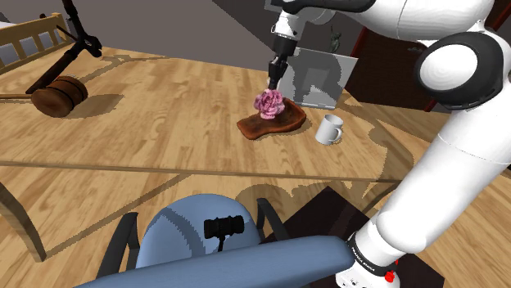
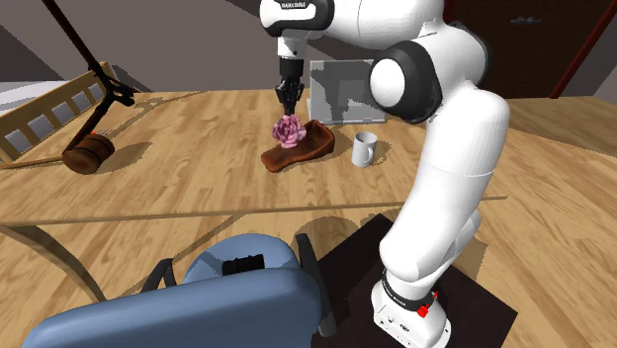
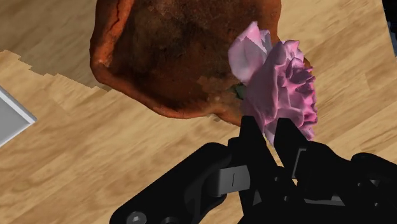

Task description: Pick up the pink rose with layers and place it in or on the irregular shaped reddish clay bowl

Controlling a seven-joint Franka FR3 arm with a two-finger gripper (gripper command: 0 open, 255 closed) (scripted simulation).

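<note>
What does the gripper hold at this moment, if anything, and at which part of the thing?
The gripper clasps the pink rose between its fingers, by the edge of the petals, over the reddish bowl.

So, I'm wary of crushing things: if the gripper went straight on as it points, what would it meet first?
The pink rose, directly beyond the gripper, over the reddish-brown bowl; then the bowl. Whether gripper and rose touch is unclear.
</note>
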